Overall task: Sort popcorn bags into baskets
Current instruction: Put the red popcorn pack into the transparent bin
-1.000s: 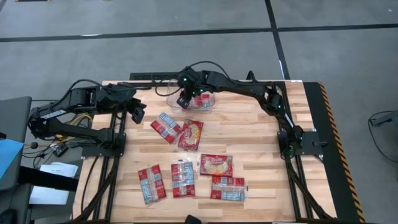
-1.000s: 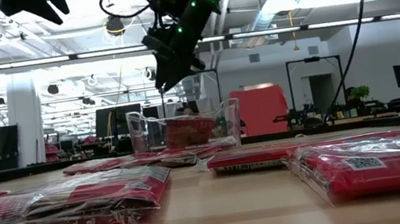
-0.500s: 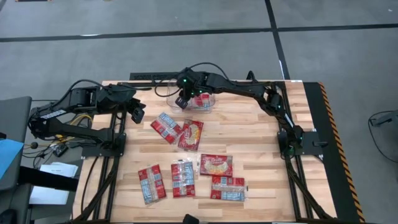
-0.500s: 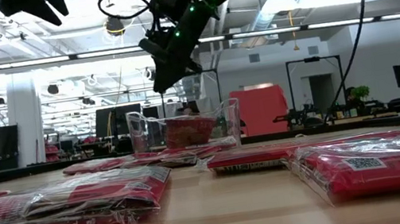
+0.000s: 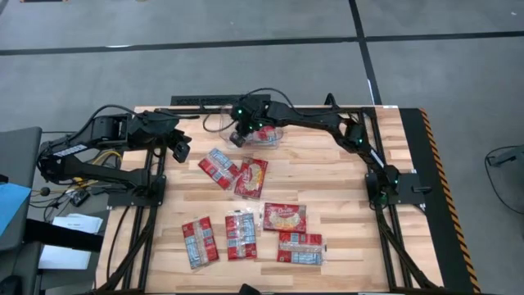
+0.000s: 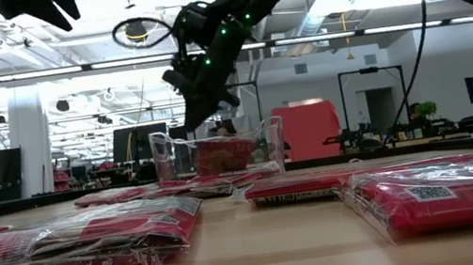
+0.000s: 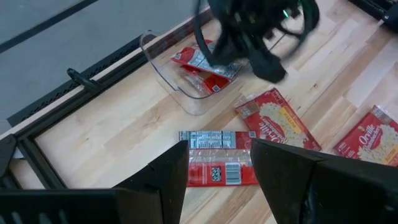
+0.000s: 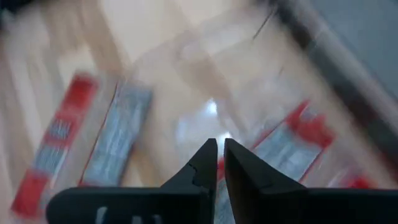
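A clear tub (image 5: 277,138) stands at the table's far middle with red packets (image 7: 205,65) lying in it. Several more red and pale-blue popcorn bags lie flat on the wood: two near the tub (image 5: 219,168) (image 5: 251,177) and several toward the near edge (image 5: 284,217) (image 5: 241,235). My right gripper (image 5: 236,138) hangs above the tub's left end, fingers pointing down and shut on nothing (image 8: 221,155). In the low view it (image 6: 191,116) is just above the tub's rim (image 6: 161,137). My left gripper (image 5: 182,149) waits open over the table's far left (image 7: 219,171).
The table's left, right and near strips are bare wood (image 5: 344,188). A black frame rail (image 7: 81,81) runs along the far edge behind the tub. Both arm bases stand at the table's sides. Beyond the table lies an office room.
My right gripper has moved a little down, to just above the tub's left end. The bags and the tub have kept still.
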Controlling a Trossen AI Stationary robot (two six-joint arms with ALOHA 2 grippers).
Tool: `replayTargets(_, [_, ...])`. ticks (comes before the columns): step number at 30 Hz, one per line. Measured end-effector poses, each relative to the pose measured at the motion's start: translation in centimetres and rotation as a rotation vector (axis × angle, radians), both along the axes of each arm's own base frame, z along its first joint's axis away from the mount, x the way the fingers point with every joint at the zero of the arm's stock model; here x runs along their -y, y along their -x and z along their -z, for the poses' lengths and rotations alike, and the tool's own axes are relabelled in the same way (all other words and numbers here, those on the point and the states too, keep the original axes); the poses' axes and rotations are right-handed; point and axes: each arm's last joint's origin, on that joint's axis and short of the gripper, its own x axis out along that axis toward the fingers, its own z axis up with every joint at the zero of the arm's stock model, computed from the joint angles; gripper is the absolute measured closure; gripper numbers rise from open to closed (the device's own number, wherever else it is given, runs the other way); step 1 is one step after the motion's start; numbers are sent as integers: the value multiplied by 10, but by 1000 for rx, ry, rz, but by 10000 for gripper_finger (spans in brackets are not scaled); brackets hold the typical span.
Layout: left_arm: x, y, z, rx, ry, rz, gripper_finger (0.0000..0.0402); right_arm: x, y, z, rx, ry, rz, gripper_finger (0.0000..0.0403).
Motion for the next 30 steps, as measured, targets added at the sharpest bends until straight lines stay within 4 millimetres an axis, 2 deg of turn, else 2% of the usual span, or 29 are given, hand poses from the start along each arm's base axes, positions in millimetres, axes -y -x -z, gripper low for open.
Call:
replayTargets(2, [0,0,0,-4,-1,-1,239,-4,-8,9,15,3,-13,354])
replayTargets(4, [0,1,1,-11,0,-1,239,-7,-7,16,-28,-24,-17,359])
replayTargets(9, [0,1,1,-16,-1,-3,239,-2,-6,14,-25,-16,-3,371])
replayTargets(15, [0,1,1,-17,-1,-3,239,1,5,21,-135,-56,13,383])
replayTargets(23, [0,1,1,-19,-4,0,239,14,26,29,-318,-59,93,375])
replayTargets(26, [0,1,1,-21,-7,4,239,19,30,21,-303,-61,121,378])
replayTargets(30, [0,1,1,-25,-11,8,239,20,34,-13,-241,-39,124,383])
